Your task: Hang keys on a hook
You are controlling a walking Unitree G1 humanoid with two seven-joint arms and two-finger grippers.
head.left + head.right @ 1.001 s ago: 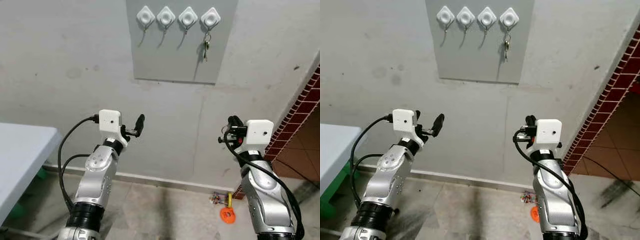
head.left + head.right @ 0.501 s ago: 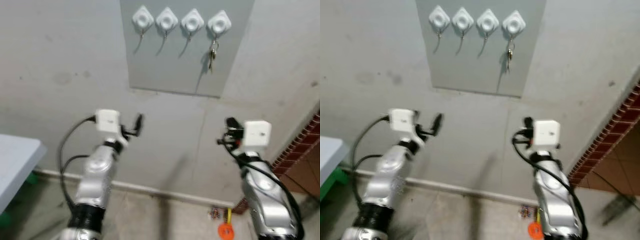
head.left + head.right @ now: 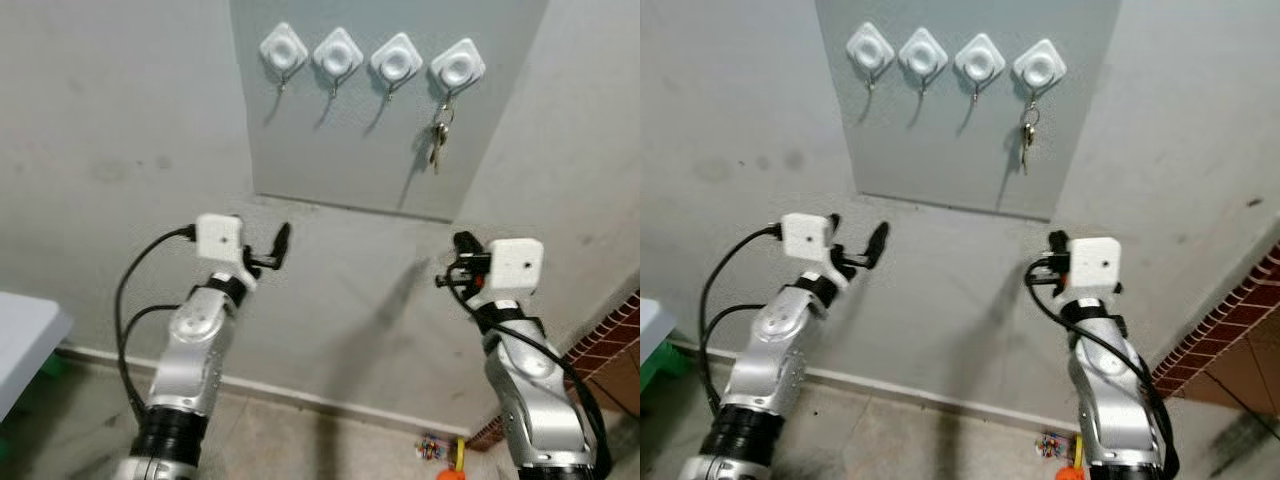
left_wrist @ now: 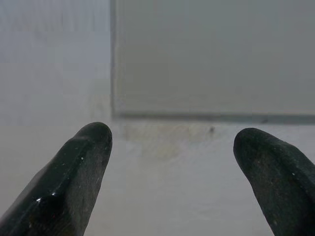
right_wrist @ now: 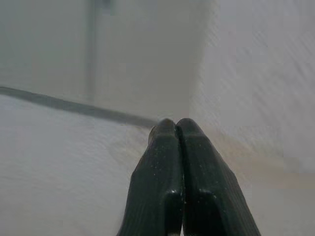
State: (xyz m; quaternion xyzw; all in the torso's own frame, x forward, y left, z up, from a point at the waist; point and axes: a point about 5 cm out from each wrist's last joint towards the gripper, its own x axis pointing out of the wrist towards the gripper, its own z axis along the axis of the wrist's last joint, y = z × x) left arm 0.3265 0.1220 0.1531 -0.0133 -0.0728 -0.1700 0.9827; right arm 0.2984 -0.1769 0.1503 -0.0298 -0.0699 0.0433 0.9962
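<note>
A bunch of keys [image 3: 437, 141] hangs from the rightmost of several white hooks [image 3: 458, 67] on a grey wall panel [image 3: 340, 150]. The other hooks [image 3: 337, 53] are bare. My left gripper [image 3: 277, 247] is raised below the panel's lower left edge. It is open, and its fingers [image 4: 81, 169] stand wide apart with nothing between them. My right gripper [image 3: 461, 246] is held up below the panel's right end, well under the keys. It is shut, its fingertips [image 5: 174, 147] pressed together on nothing.
A white table corner [image 3: 22, 335] juts in at the left. A red brick wall edge [image 3: 612, 340] stands at the right. An orange object [image 3: 450, 472] and small coloured bits [image 3: 430, 444] lie on the floor by the wall base.
The camera has tilted up and shifted, so the panel sits lower and larger in the picture. Both arms keep the same pose and the keys stay on their hook.
</note>
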